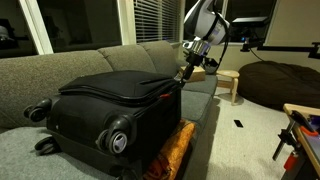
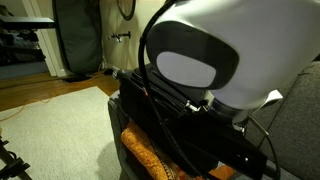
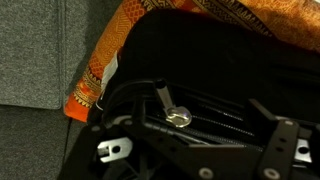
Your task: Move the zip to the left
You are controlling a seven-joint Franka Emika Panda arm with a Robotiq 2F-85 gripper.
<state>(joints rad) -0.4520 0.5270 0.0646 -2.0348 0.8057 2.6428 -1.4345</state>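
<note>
One orange cloth (image 1: 177, 148) partly under suitcase (image 1: 110, 97) on grey sofa (image 1: 50, 70).

Dim indoor light; wrist view dark, blurry.

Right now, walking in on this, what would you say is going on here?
A robot arm is working on a black suitcase that lies flat on a grey couch. Its gripper is down at the suitcase's far upper edge with the jaws open, holding nothing. An orange patterned cloth lies partly under the suitcase. The zip pull is in plain view below the open jaws.
</note>
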